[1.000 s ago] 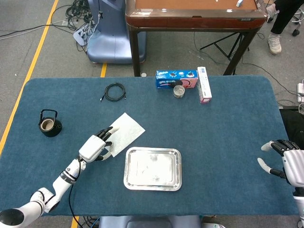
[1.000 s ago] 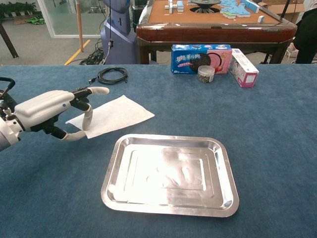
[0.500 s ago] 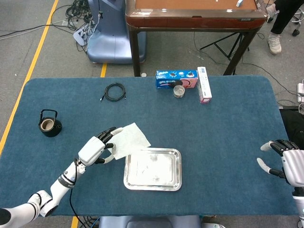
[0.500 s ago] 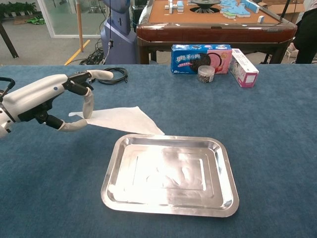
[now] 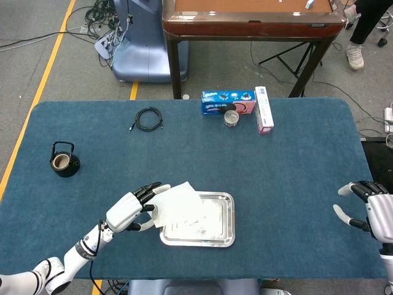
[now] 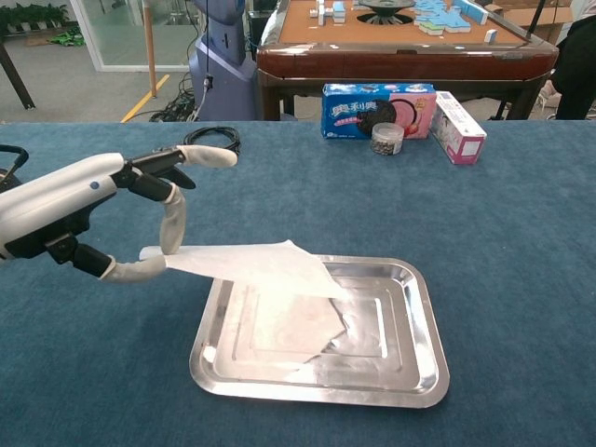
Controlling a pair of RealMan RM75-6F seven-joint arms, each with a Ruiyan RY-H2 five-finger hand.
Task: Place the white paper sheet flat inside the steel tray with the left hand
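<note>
We see the left hand [image 6: 84, 209] at frame left, fingers [image 6: 172, 219] pinching one edge of the sheet [image 6: 270, 279]. Sheet slopes from that raised edge down and rightward, its long axis running left to right; far end hangs over the tray [image 6: 410, 372], not touching the tray floor, left of centre. Tray sits on blue surface [image 6: 503, 242], lower centre. Right hand [image 5: 368, 209] at right edge, fingers apart, holding nothing.

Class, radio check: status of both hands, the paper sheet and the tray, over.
Left robot hand pinching paper sheet, sheet sloping over steel tray, not flat. Right robot hand open, idle. Tray otherwise unobstructed.
</note>
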